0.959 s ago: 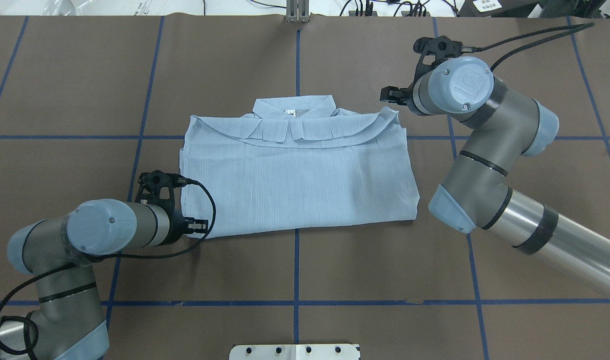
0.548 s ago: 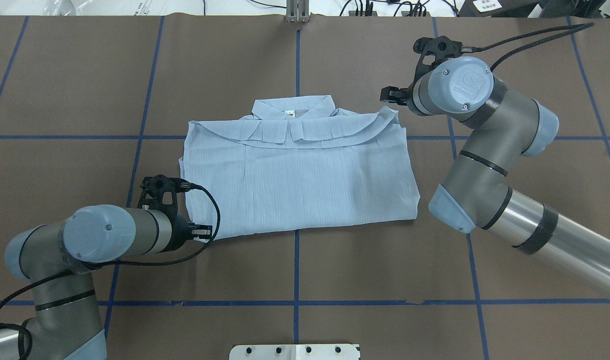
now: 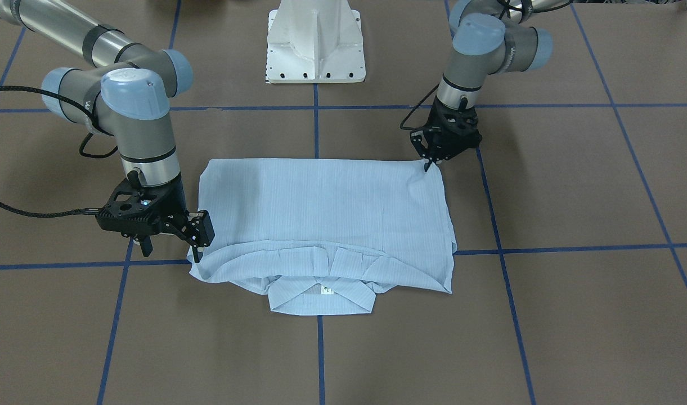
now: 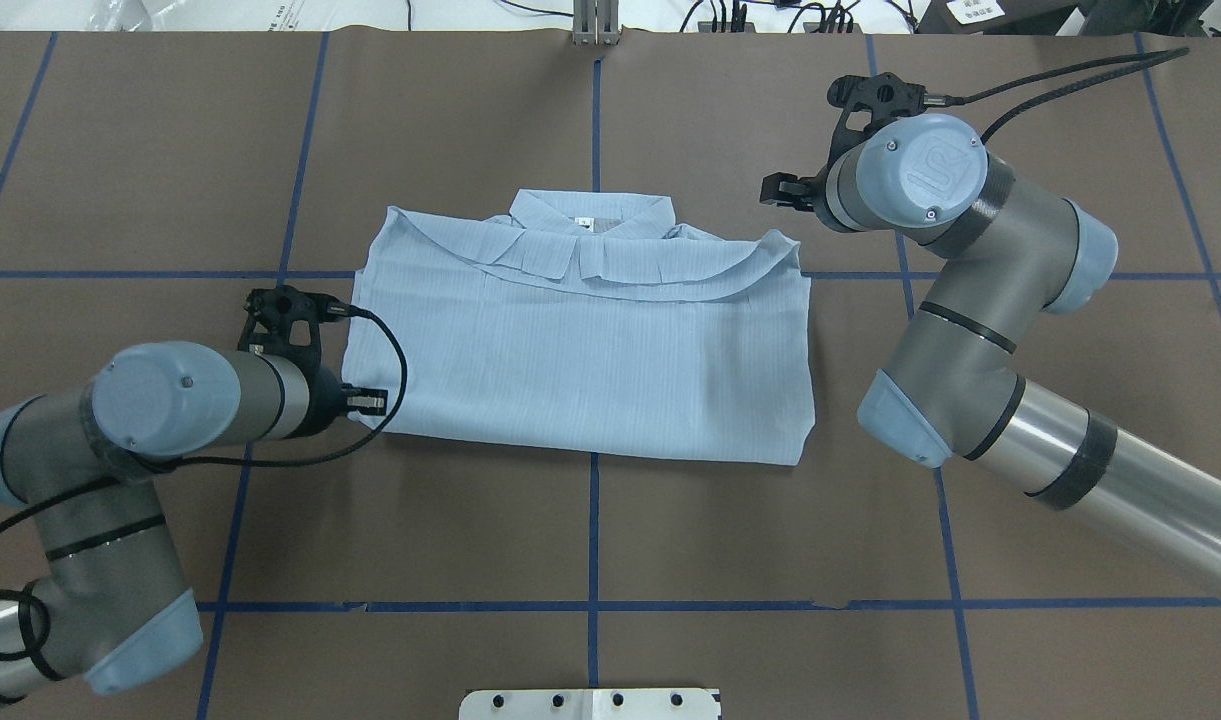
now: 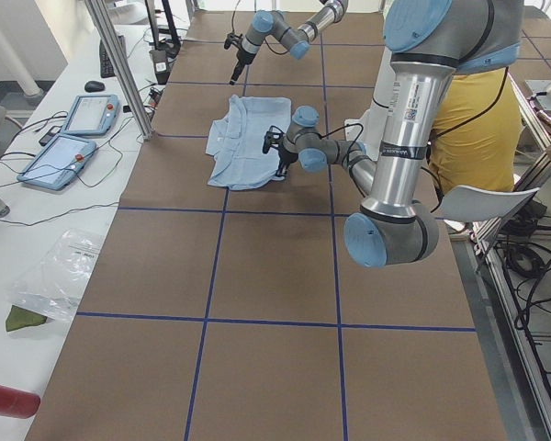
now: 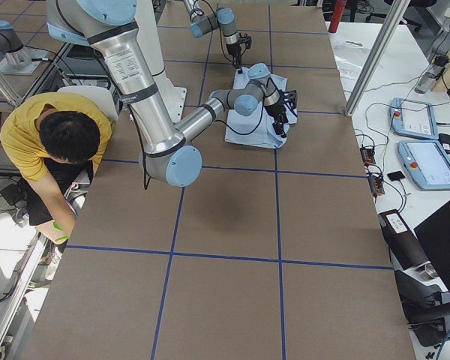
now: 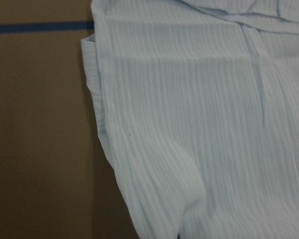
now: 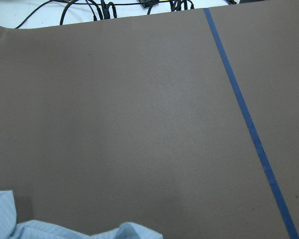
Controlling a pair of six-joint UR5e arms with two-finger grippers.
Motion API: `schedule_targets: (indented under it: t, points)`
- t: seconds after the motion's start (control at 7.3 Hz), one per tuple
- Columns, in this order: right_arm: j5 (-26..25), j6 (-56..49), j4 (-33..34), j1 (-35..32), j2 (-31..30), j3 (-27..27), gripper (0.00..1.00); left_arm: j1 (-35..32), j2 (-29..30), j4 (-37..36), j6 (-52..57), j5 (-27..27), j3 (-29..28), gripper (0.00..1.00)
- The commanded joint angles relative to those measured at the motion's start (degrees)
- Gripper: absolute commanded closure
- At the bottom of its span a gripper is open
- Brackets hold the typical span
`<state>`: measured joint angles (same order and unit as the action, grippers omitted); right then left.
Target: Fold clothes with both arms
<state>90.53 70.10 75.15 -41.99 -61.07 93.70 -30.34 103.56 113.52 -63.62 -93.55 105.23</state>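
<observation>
The clothes are a light-blue striped shirt (image 4: pixel 580 340) lying folded flat at the table's middle, with the collar and white label on the far side. The shirt (image 3: pixel 326 208) shows upside down in the front view. My left gripper (image 4: pixel 370 402) is at the near left corner and is shut on the cloth there; it is also seen from the front (image 3: pixel 430 162). My right gripper (image 4: pixel 782 190) hangs open just beyond the far right corner. One of its fingers (image 3: pixel 196 254) stands at the shirt's edge. Cloth fills the left wrist view.
Blue tape lines (image 4: pixel 594 520) cross the brown table cover. The white pedestal base (image 3: pixel 315 45) stands at the robot's side. Cables (image 4: pixel 750 15) lie along the far edge. A person in yellow (image 6: pixel 45 142) crouches beside the table, and tablets (image 5: pixel 78 115) lie on a side bench.
My left gripper has moved away from the robot and leftward, taking the near left corner with it. The shirt's near edge has shifted and now slants. The right arm has stayed still.
</observation>
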Motion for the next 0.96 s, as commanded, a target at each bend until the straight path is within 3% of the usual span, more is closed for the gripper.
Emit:
schedule_targets:
  t: [0.0, 0.27, 0.55, 0.68, 0.82]
  points:
    - [0.0, 0.3, 0.0, 0.2, 0.1, 0.2, 0.0, -9.5, 5.6, 0.5, 11.2, 3.1, -8.8, 1.0]
    - [0.1, 1.9, 0.0, 1.2, 0.2, 1.3, 0.0, -15.3, 18.6, 2.8, 12.5, 3.2, -27.1, 1.0]
    - [-0.1, 4.4, 0.1, 2.8, 1.0, 2.4, 0.0, -18.5, 30.0, 18.4, 14.0, 3.2, -49.7, 1.0]
    - [-0.2, 5.1, 0.1, 3.2, 1.0, 3.1, 0.0, -18.7, 32.4, 21.4, 13.8, 3.1, -53.5, 1.0]
    - [-0.3, 5.3, 0.2, 3.4, 1.0, 3.3, 0.0, -19.1, 32.3, 21.8, 13.8, 2.8, -53.5, 1.0]
